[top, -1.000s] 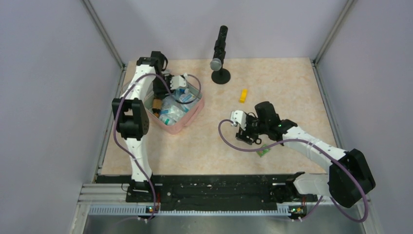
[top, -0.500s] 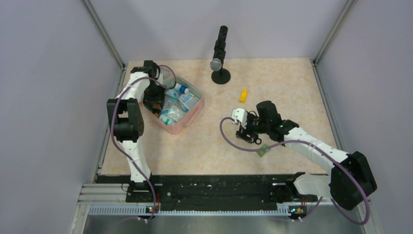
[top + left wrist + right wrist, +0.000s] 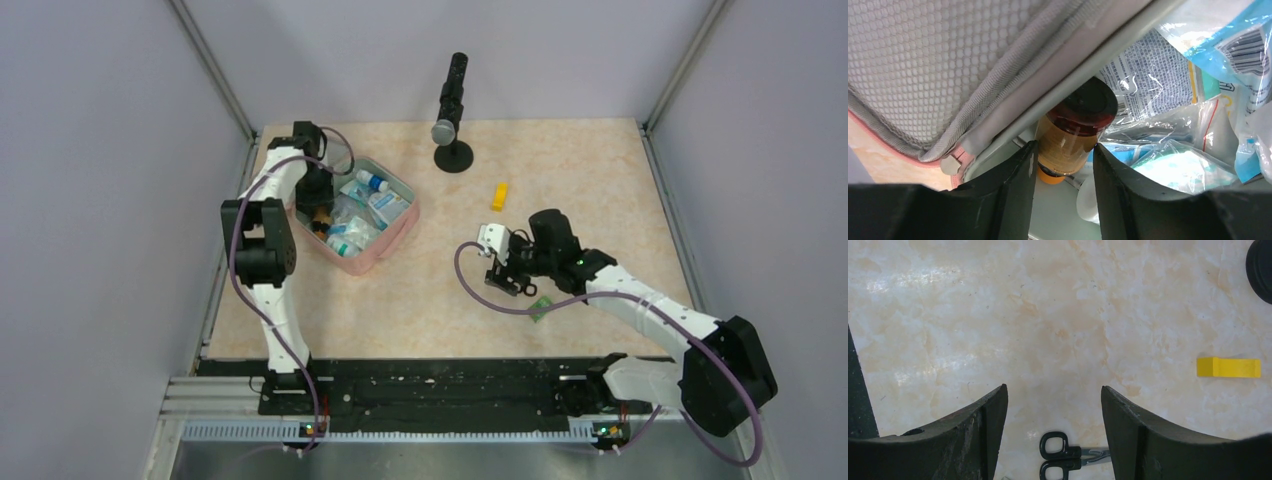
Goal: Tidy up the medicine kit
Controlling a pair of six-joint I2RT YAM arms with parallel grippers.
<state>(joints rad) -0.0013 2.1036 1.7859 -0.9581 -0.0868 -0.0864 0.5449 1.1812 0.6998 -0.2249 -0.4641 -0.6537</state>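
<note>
Clamping amber bottle (image 3: 1068, 135) in left gripper (image 3: 1063, 146) inside packed medicine kit (image 3: 395, 240); holding right gripper (image 3: 1053, 388) agape above loose scissors (image 3: 1054, 456).

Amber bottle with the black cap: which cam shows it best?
Left wrist: the amber bottle sits close-up between the left gripper's fingers, inside the medicine kit. Top external shows only a brown speck; right wrist shows none of it.

Inside the medicine kit (image 3: 392, 240), packets (image 3: 1168, 75) crowd the well. The mesh lid (image 3: 948, 65) overhangs the amber bottle (image 3: 1070, 132), which fills the gap of the left gripper (image 3: 1063, 150). Bare table (image 3: 1048, 315) lies ahead of the spread right gripper (image 3: 1053, 400). Scissors (image 3: 1060, 460) lie beneath it, and a yellow block (image 3: 1229, 367) sits farther back on the table.
</note>
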